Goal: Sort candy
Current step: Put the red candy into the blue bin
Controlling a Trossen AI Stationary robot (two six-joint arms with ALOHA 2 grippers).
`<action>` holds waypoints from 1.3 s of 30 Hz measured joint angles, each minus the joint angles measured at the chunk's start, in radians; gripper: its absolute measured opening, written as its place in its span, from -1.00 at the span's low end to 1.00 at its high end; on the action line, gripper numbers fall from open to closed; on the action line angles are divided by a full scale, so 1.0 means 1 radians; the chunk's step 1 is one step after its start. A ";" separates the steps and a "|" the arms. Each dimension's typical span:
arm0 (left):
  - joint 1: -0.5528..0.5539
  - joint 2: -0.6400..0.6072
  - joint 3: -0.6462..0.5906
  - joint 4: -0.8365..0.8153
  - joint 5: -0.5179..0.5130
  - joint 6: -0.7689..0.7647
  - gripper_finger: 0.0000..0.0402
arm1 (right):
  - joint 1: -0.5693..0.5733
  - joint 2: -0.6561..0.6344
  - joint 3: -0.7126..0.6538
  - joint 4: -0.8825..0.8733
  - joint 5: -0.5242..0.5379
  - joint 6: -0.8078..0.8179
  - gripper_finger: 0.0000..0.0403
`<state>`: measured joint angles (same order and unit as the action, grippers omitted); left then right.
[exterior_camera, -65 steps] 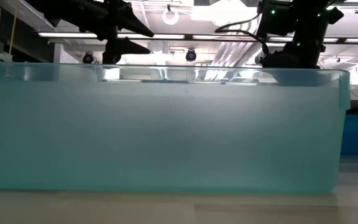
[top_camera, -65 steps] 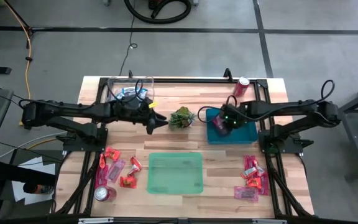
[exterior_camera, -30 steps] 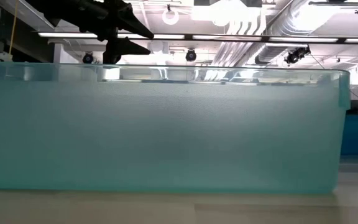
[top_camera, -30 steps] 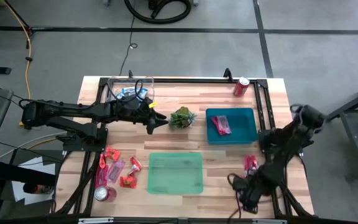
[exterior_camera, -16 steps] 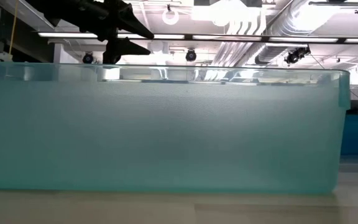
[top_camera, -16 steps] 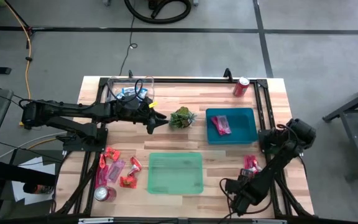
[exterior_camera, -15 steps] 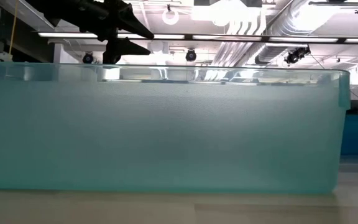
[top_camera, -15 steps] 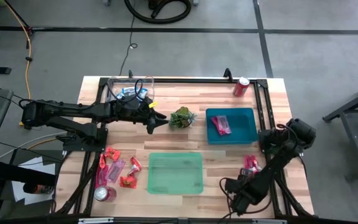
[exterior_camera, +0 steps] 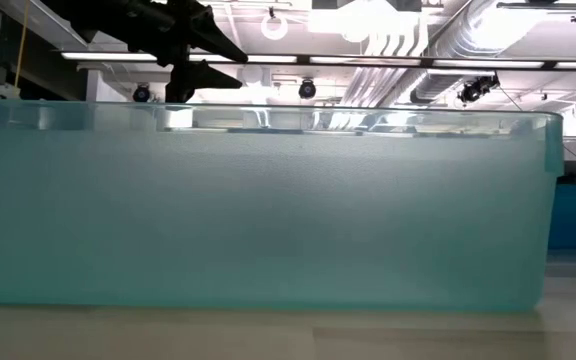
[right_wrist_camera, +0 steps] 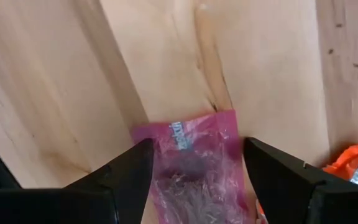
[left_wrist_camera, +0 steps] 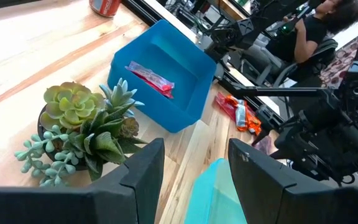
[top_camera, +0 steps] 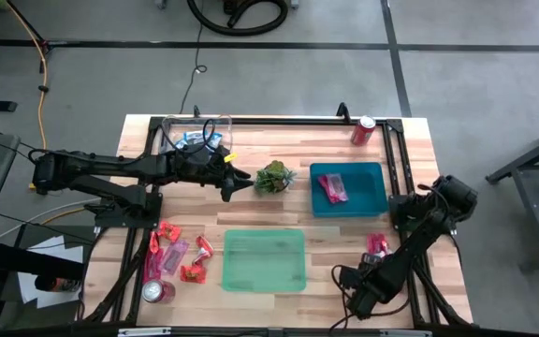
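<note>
Swung from the blue bin (top_camera: 349,190) down to the table's near right corner, the right gripper (right_wrist_camera: 194,163) hangs wide open and empty over a pink candy (right_wrist_camera: 194,155). Next, I judge: lower and close. The left gripper (top_camera: 241,182) waits part-open, holding nothing, beside the succulent (top_camera: 274,177).

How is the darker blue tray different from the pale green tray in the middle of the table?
The square blue plastic tray holds one pink wrapped candy; the pale green translucent tray looks empty. The blue one sits farther back beside the small green plant, the green one toward the front. Both rest flat on the wooden table.
</note>
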<state>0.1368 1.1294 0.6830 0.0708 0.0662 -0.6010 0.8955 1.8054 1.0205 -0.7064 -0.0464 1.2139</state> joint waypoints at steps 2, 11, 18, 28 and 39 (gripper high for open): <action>0.000 0.000 0.000 0.000 0.000 0.000 -0.18 | -0.001 0.000 -0.010 -0.004 0.005 0.023 0.22; 0.000 0.000 0.000 0.000 0.000 0.002 -0.18 | -0.045 0.003 -0.020 -0.032 -0.030 -0.032 -0.57; 0.000 0.000 0.000 0.001 0.000 0.001 -0.18 | -0.105 -0.026 0.003 -0.042 -0.057 -0.098 -0.94; 0.000 0.000 0.000 0.012 0.001 -0.016 -0.18 | -0.269 -0.389 0.032 -0.209 0.229 -0.181 -0.99; 0.000 0.000 0.000 0.075 0.001 -0.007 -0.18 | -0.489 -0.692 0.027 -0.183 0.714 -0.257 -1.00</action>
<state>0.1364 1.1294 0.6830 0.1454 0.0669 -0.6084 0.4068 1.1135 1.0477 -0.8897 0.6674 0.9569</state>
